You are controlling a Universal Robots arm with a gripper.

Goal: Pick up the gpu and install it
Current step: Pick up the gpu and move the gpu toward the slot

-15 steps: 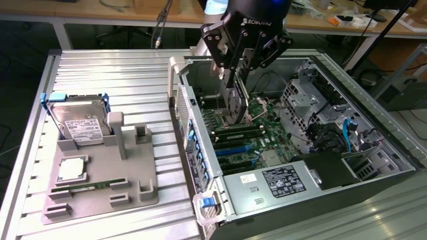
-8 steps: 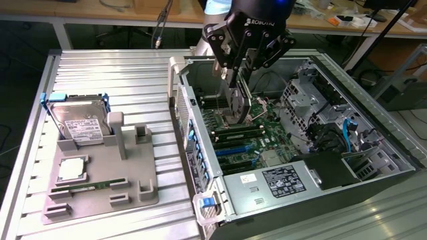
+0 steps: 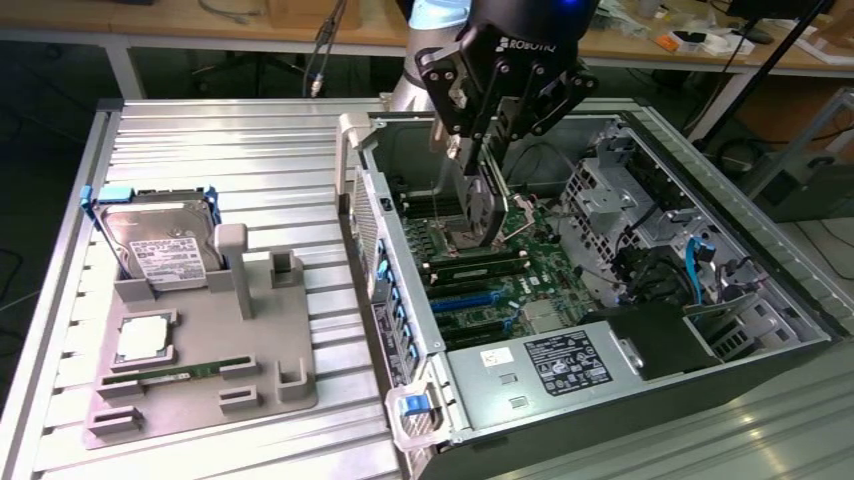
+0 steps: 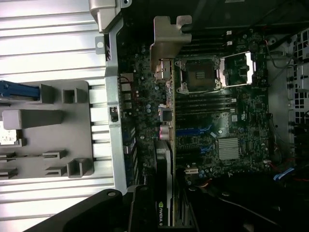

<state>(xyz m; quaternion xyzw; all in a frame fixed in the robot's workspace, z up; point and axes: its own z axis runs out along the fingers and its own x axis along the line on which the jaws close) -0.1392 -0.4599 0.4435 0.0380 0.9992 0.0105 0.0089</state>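
The gpu (image 3: 483,205) is clamped on edge between the fingers of the gripper (image 3: 483,150) and is held upright inside the open case (image 3: 694,330), over the motherboard (image 3: 501,285).

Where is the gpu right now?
In the exterior view, the gpu hangs upright in the gripper's fingers inside the open computer case, over the motherboard, to the exterior view's right of the grey tray.
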